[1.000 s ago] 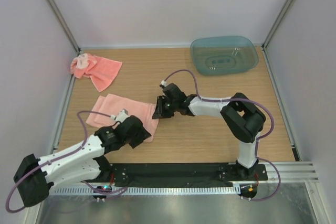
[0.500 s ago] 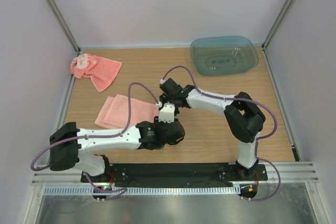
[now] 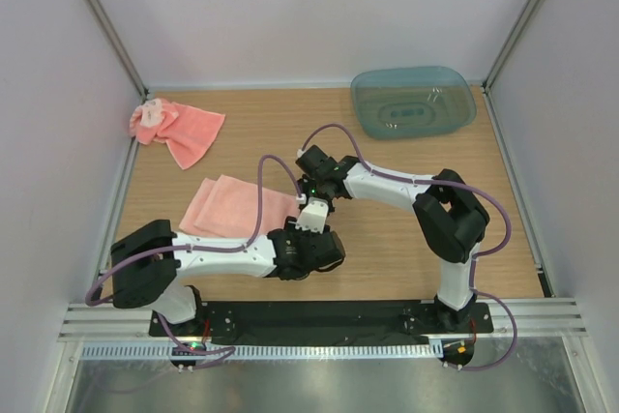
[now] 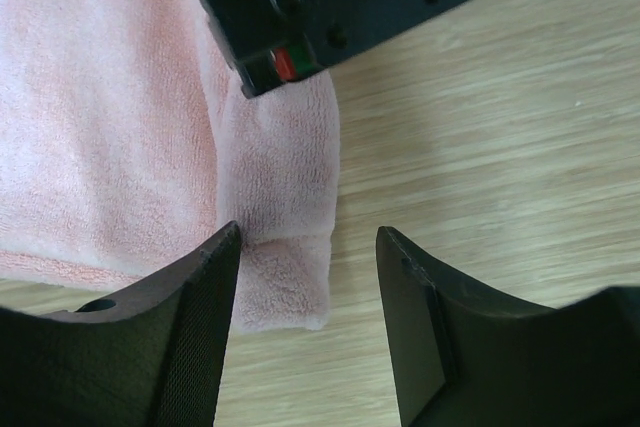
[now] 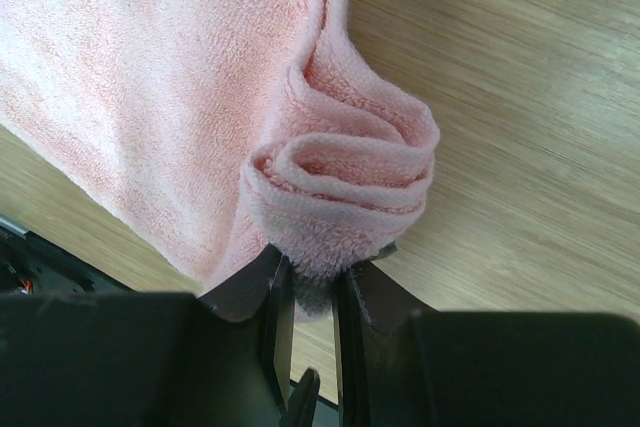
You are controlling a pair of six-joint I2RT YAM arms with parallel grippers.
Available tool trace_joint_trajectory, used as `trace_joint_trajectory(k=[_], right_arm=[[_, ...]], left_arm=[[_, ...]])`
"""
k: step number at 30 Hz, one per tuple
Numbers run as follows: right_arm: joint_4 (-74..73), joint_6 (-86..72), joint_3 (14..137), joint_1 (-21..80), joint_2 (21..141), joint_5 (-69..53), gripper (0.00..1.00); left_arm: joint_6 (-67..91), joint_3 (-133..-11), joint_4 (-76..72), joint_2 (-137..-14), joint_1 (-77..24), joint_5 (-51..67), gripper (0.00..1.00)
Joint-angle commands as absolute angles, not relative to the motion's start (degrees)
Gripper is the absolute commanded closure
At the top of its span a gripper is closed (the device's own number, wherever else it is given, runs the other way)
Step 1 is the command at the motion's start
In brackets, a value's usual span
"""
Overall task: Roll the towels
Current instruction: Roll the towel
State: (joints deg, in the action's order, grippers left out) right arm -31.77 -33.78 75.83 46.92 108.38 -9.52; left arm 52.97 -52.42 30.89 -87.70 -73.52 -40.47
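Two towels are mine to roll, and only one is started. The near towel lies flat on the table in front of my bases, and its right-hand end is turned up into a loose curl. My right gripper is pinched onto that curl at the far edge, fingers almost together with terry between them. My left gripper hangs with fingers apart astride the near corner of the same end, where the cloth looks barely turned. My worry is a lopsided roll: if I drive on from the far edge alone, the curl may tighten there and lag here, going cone-shaped or springing open, since the layers sit slack. The two grippers are also very near each other, the right one's black body filling the top of my left wrist view, so a careless closing move could knock them together. My left arm's purple cable loops across the flat part and might drag it askew. The second towel lies crumpled in the far left corner, well apart, and I judge it needs spreading first. The blue-green tub stands far right, out of the way.
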Motion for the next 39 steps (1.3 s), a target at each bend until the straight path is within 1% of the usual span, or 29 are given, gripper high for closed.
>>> trace_joint_trajectory(k=[1,7,13,18,22,25,26,28,29,31,35,37,39], right_arm=[[-32.9,-33.2,75.8,47.0,105.9,-10.7,0.92],[-33.4,-33.5,76.6,47.0,106.3,-11.1,0.92],[-34.5,-33.1,77.6,46.8,106.3,-12.0,0.92],[-35.4,-32.6,77.9,46.5,106.2,-12.5,0.92],[-35.5,-32.3,77.8,46.1,106.6,-12.9,0.92],[-35.4,-32.2,77.6,45.7,107.0,-13.4,0.92],[-35.4,-32.1,77.5,45.5,107.0,-13.4,0.92],[-35.4,-32.0,77.5,45.4,107.2,-13.6,0.92],[-35.4,-31.8,77.4,45.3,107.2,-13.8,0.92],[-35.4,-31.6,77.2,45.1,107.3,-13.9,0.92],[-35.0,-31.4,76.0,43.9,107.1,-14.8,0.92],[-34.9,-30.9,75.5,42.7,106.5,-15.2,0.91],[-34.7,-30.2,74.5,41.4,105.9,-15.8,0.77]], left_arm=[[51.4,-51.1,25.8,-88.2,-74.6,-42.0,0.42],[51.9,-50.5,24.5,-91.1,-74.8,-41.0,0.42],[55.1,-46.5,22.6,-94.0,-75.1,-39.7,0.41],[58.0,-42.6,21.6,-94.4,-75.1,-40.4,0.37],[58.8,-40.6,20.1,-95.3,-75.0,-39.9,0.37],[59.7,-38.2,18.4,-95.8,-75.0,-39.4,0.45],[60.1,-37.4,17.8,-96.0,-74.9,-39.2,0.52],[60.6,-35.8,15.7,-95.8,-74.6,-38.8,0.58],[60.8,-34.6,15.3,-95.4,-74.4,-38.2,0.68],[60.8,-33.3,14.1,-94.7,-74.1,-37.9,0.75],[60.1,-32.7,14.0,-92.9,-74.0,-37.2,1.00],[58.9,-33.4,13.9,-90.8,-74.0,-35.4,1.00],[57.7,-34.6,13.9,-88.9,-74.0,-32.9,1.00]])
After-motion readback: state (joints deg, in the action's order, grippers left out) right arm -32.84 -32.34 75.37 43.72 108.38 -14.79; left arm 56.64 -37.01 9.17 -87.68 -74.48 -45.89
